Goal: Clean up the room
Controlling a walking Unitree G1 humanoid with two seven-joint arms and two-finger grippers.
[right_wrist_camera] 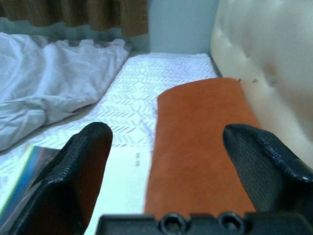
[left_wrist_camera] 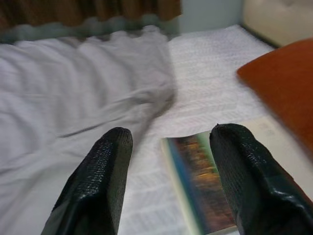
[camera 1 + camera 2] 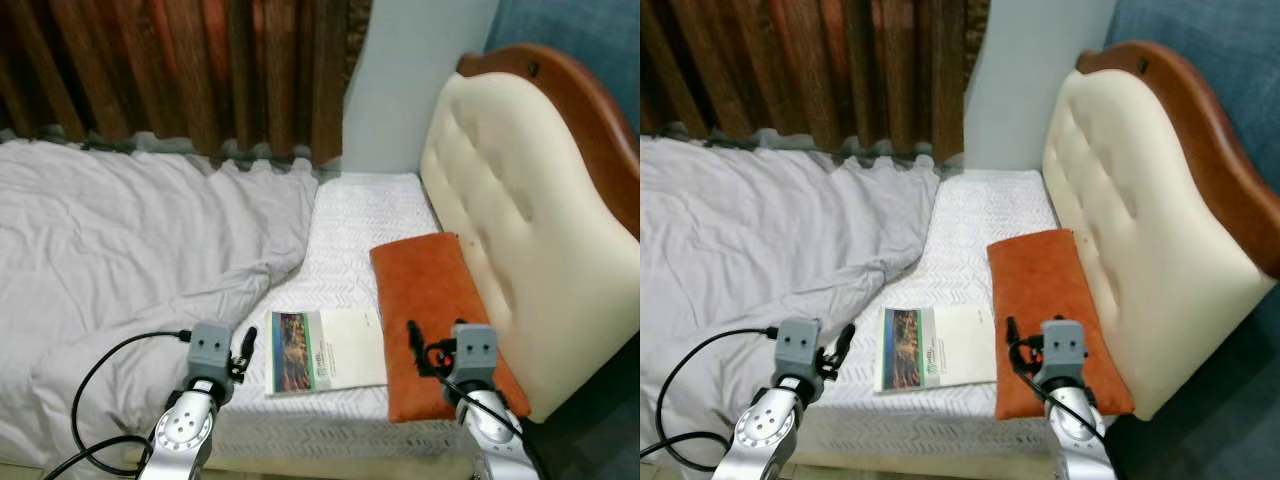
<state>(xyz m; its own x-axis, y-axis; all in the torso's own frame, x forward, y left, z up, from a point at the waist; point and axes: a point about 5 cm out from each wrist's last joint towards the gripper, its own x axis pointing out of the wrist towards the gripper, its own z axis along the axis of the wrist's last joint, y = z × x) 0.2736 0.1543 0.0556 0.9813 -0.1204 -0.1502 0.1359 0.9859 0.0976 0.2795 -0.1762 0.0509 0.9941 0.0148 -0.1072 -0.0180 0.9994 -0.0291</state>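
A thin book [image 3: 328,350] with a colourful cover strip lies flat on the white patterned mattress [image 3: 350,230], near the bed's front edge. An orange pillow [image 3: 435,310] lies right of it, along the headboard. My left gripper [image 3: 246,345] hovers just left of the book, open with nothing between its fingers; the left wrist view has the book [image 2: 200,191] under one finger [image 2: 244,176]. My right gripper [image 3: 413,340] is open over the pillow's near end, with the pillow [image 1: 200,147] between its spread fingers and the book's white page [image 1: 122,181] beside it.
A rumpled grey duvet [image 3: 120,250] covers the left half of the bed. The cream tufted headboard [image 3: 520,220] with a wooden rim rises on the right. Brown curtains [image 3: 180,70] hang behind the bed. A black cable [image 3: 110,365] loops from my left arm.
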